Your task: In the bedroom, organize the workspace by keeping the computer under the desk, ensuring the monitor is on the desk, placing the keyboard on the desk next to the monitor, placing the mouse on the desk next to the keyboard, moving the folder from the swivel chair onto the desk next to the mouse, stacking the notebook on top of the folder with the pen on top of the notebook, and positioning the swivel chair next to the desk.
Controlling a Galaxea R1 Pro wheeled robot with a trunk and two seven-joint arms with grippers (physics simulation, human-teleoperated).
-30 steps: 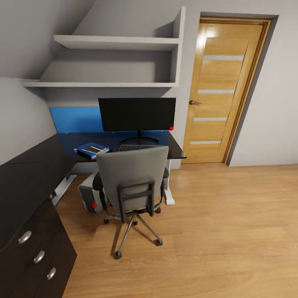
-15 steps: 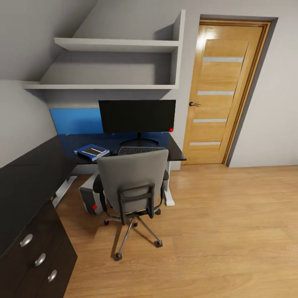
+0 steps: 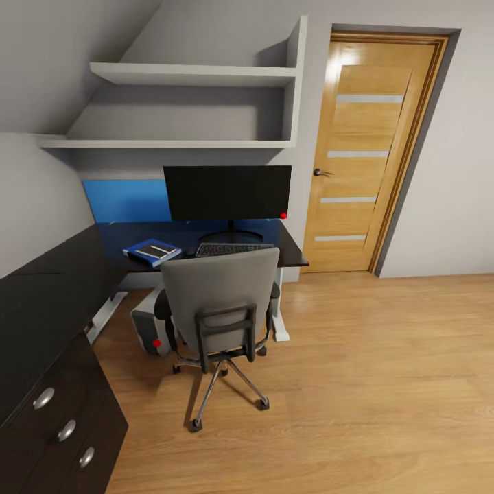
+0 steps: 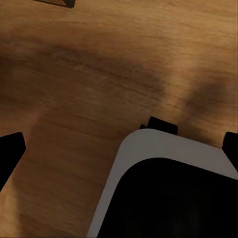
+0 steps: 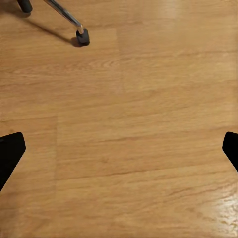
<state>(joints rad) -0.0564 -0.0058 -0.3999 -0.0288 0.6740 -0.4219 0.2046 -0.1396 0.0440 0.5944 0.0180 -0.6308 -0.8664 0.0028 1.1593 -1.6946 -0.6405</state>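
Your left gripper (image 4: pixel 119 148) and right gripper (image 5: pixel 119 148) hang spread and empty, while the swivel chair (image 3: pixel 219 302) sits at twelve o'clock against the desk (image 3: pixel 288 250), so judge it nearly done.

One monitor (image 3: pixel 227 191), one keyboard (image 3: pixel 223 248), one folder (image 3: pixel 151 252), one swivel chair (image 3: pixel 220 309), one computer (image 3: pixel 149 331), two wall shelves (image 3: pixel 192 72), three drawer knobs (image 3: pixel 66 430).

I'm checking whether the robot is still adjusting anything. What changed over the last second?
Only the camera shifted: a second ago the whole picture sat slightly higher, then it settled and has held since. The swivel chair, monitor, keyboard, folder and computer kept their places relative to the desk. Both grippers, left and right, hang open above the floor.
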